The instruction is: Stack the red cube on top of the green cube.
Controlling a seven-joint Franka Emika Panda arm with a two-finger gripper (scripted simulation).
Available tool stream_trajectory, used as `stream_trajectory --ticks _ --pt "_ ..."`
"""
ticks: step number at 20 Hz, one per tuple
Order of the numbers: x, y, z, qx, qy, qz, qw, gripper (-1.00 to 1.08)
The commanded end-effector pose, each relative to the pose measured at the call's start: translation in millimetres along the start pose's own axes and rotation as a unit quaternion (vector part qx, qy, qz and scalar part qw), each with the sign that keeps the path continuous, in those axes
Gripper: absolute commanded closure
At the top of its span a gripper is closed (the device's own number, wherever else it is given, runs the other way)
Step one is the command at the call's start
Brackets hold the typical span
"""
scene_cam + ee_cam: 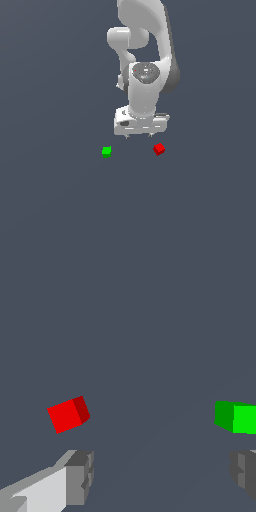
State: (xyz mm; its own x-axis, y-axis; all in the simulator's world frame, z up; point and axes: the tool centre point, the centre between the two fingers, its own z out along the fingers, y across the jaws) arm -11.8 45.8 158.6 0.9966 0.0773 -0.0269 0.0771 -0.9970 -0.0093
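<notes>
Resting apart on plain slate-grey floor (50, 200), red cube (159, 149), green cube (106, 151)

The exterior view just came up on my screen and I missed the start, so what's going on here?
A white robot arm hangs above a dark floor with its gripper open and empty. The red cube and the green cube lie apart on the floor, red toward the exterior view's right, green toward its left. In the wrist view both fingers are spread wide, touching neither cube. Nothing has been grasped or stacked yet.
</notes>
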Motion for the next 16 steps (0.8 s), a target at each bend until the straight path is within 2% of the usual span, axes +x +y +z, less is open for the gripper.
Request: stream_trajectory --ticks 1,8,16 --pt "0.0 0.0 0.0 0.000 0.000 0.000 1.0000 -0.92" --pt "2.5 -19.4 15.1 -0.001 0.002 -0.031 0.9995 -0.92" --pt "2.6 -82.2 64.1 -0.003 0.009 -0.130 0.9915 -0.92"
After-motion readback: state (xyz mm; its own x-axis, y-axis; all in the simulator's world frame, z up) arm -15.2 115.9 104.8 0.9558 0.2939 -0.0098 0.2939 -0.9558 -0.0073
